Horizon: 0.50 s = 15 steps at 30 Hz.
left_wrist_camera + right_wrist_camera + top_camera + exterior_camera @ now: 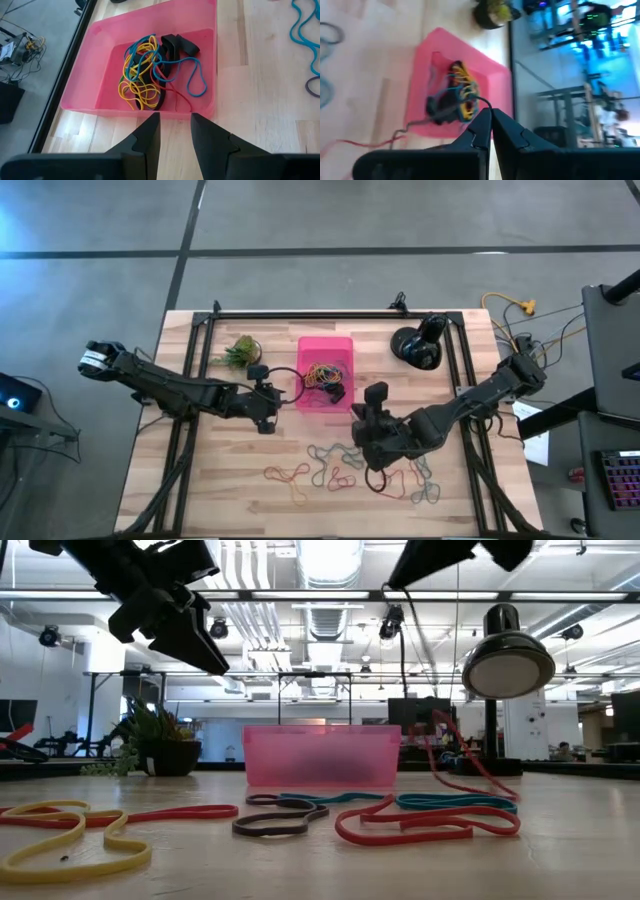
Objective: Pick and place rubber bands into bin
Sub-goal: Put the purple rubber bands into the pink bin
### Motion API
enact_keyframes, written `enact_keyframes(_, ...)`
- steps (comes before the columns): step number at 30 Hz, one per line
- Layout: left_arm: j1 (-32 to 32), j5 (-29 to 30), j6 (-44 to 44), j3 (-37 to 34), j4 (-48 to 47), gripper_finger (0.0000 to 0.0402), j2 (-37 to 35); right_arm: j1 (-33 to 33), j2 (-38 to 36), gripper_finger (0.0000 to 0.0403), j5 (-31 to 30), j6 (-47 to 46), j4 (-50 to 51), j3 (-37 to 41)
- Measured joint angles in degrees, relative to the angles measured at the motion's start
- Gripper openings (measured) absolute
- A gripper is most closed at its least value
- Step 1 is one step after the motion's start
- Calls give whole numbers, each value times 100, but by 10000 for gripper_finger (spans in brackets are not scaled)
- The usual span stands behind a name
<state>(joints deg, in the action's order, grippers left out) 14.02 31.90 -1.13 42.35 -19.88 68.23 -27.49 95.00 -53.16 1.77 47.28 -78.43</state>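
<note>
1. While the table point(200, 480) carries the whole scene, it is the largest thing here, and loose rubber bands point(335, 465) lie spread over its near part, in front of the bin.
2. The bin point(312, 350) stands near the middle of the table, toward the far side, and it already holds a tangle of yellow, blue, red and black bands point(150, 70).
3. The right gripper point(372, 418) is above the table just right of the bin and near the loose bands. Its fingers are pressed together, and a thin black band point(470, 765) hangs from it, with a red band caught on its lower end and trailing to the table.
4. The left gripper point(284, 389) hovers at the left wall of the bin. Its fingers stand a little apart and hold nothing.
5. The small plant point(238, 352) stands to the left of the bin.
6. I judge the main risk is the long hanging band: it can drag other bands along or catch on the bin wall and fall outside.
7. The grip is on a thin loop, so it may slip.
</note>
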Motion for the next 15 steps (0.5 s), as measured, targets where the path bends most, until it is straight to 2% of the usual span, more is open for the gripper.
enact_keyframes(6,0,-1,0,-4,0,93,0,-171,-3,8,-831,-234,79,-8)
enact_keyframes(7,0,0,0,-11,2,93,0,-205,-27,8,-687,-292,106,-9)
enact_keyframes(11,-2,-2,1,-39,-3,93,0,-337,-147,8,1029,-331,79,-9)
enact_keyframes(12,-2,-2,0,-39,-4,93,0,-381,-168,8,1179,-417,71,-9)
enact_keyframes(15,0,-2,1,-36,-2,93,0,-501,-244,8,1058,-768,193,-9)
